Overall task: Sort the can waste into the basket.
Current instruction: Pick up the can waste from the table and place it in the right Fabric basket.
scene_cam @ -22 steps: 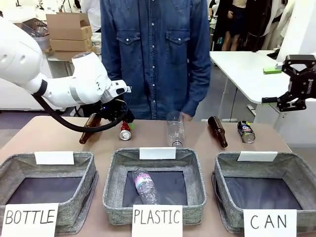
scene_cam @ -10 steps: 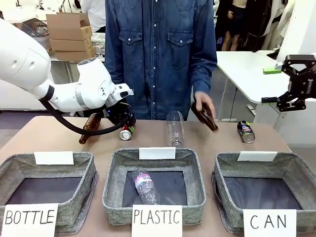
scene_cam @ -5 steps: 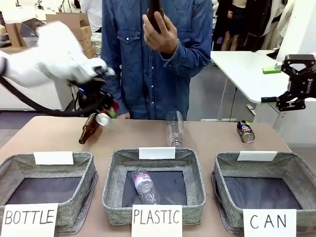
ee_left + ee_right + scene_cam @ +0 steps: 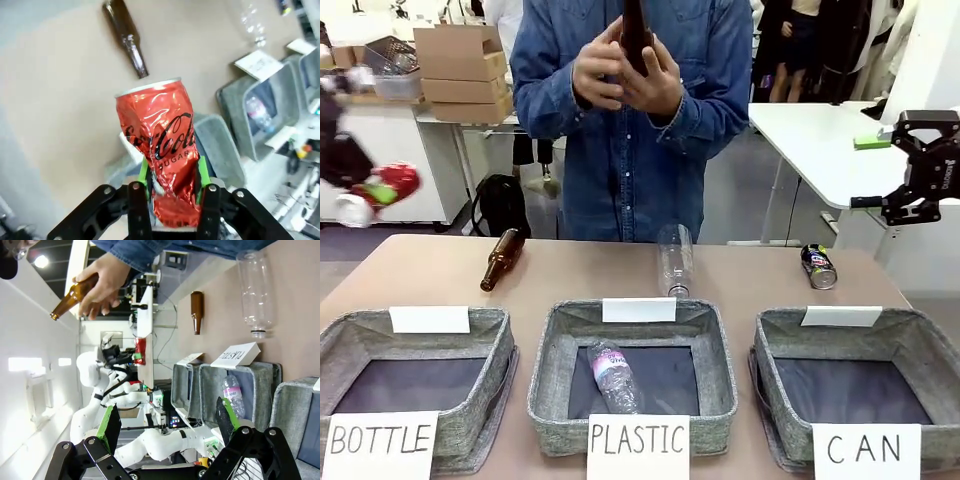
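the left fingers [image 4: 375,193] were clenched on the crushed red can [image 4: 162,145], up at nine o'clock. the right fingers [image 4: 910,168] hung released at three o'clock, near the dark can [image 4: 818,267].

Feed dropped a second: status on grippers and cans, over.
Left gripper shut on red can, high, left of table. Right gripper open, empty. Dark can on table behind CAN basket. Person's hands hold brown bottle, above table.

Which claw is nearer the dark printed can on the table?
Right. The right gripper hangs up beside the dark printed can; the left gripper, holding the crumpled red can, is far left.
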You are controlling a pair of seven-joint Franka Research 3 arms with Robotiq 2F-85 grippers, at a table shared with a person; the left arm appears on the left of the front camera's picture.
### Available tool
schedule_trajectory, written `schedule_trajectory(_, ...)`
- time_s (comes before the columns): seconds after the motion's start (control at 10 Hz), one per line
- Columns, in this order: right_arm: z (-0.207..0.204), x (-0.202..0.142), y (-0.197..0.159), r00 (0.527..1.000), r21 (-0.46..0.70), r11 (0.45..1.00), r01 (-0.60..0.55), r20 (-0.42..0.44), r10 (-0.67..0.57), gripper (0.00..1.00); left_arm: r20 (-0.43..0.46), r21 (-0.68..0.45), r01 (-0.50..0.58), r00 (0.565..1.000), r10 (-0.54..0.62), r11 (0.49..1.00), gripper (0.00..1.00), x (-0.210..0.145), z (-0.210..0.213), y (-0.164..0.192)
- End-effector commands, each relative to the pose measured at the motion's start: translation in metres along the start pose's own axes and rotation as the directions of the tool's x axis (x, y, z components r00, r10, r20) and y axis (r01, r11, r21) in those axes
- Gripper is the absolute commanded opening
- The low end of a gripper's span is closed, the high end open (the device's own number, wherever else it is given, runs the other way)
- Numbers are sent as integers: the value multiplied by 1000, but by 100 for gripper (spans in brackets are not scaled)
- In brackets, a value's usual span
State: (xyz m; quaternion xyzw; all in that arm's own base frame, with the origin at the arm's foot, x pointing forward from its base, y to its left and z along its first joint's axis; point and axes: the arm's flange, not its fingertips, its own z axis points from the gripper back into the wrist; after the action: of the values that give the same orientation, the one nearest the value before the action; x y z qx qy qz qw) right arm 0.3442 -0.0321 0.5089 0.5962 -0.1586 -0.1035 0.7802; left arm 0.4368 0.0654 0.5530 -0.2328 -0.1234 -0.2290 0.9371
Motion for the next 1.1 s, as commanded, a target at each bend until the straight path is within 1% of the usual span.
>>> schedule_trajectory(0.0, -3, 3, 2, 1000, 25, 999, -21, 8, 21, 100, 105, -82, 12, 994, -3, 997, 0, -57, 51, 4)
schedule_trajectory(0.1, -3, 3, 2, 1000, 25, 999, -21, 8, 21, 100, 154, -89, 36, 988, -22, 995, 0, -94, 79, 0)
schedule_trajectory(0.2, -3, 3, 2, 1000, 25, 999, -21, 8, 21, 100, 131, -63, 79, 989, -71, 995, 0, -129, 94, -6)
schedule_trajectory(0.3, -3, 3, 2, 1000, 25, 999, -21, 8, 21, 100, 270, -111, 97, 961, -64, 989, 0, -147, 99, -16)
schedule_trajectory(0.4, -3, 3, 2, 1000, 25, 999, -21, 8, 21, 100, 124, -75, 19, 992, -9, 997, 0, -106, 91, 9)
schedule_trajectory(0.6, -3, 3, 2, 1000, 25, 999, -21, 8, 21, 100, 124, -75, 19, 992, -9, 997, 0, -106, 91, 9)
schedule_trajectory(0.7, -3, 3, 2, 1000, 25, 999, -21, 8, 21, 100, 169, -82, 46, 985, -31, 996, 40, -134, 104, -3)
schedule_trajectory(0.8, -3, 3, 2, 1000, 25, 999, -21, 8, 21, 100, 148, -133, 139, 982, -119, 981, 40, -137, 139, 3)
schedule_trajectory(0.9, -3, 3, 2, 1000, 25, 999, -21, 8, 21, 100, 154, -120, 119, 983, -100, 986, 40, -155, 178, 17)
schedule_trajectory(1.0, -3, 3, 2, 1000, 25, 999, -21, 8, 21, 100, 176, -120, 85, 982, -63, 989, 40, -182, 212, 32)
